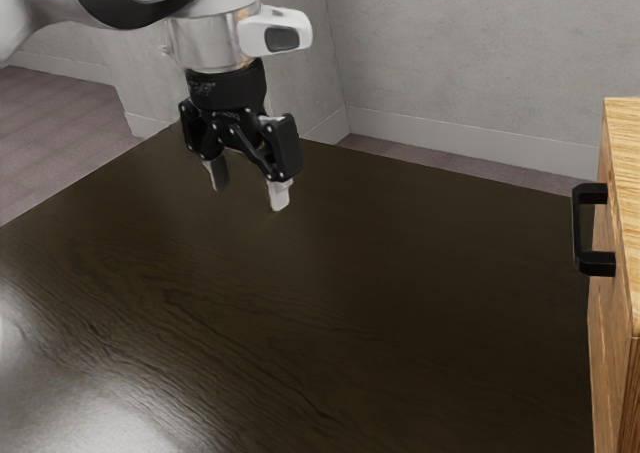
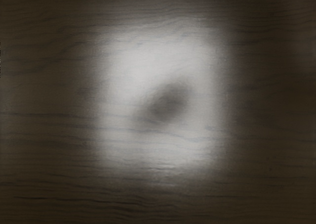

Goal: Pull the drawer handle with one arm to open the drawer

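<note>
Hovering over 1 dark table, jaws spread, 1 drawer with 1 black handle well away

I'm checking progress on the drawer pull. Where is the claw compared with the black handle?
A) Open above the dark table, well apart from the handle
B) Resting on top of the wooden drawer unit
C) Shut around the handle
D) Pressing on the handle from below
A: the claw hangs open over the dark table, well toward the exterior view's left of the black handle on the wooden drawer unit, touching neither.
</note>
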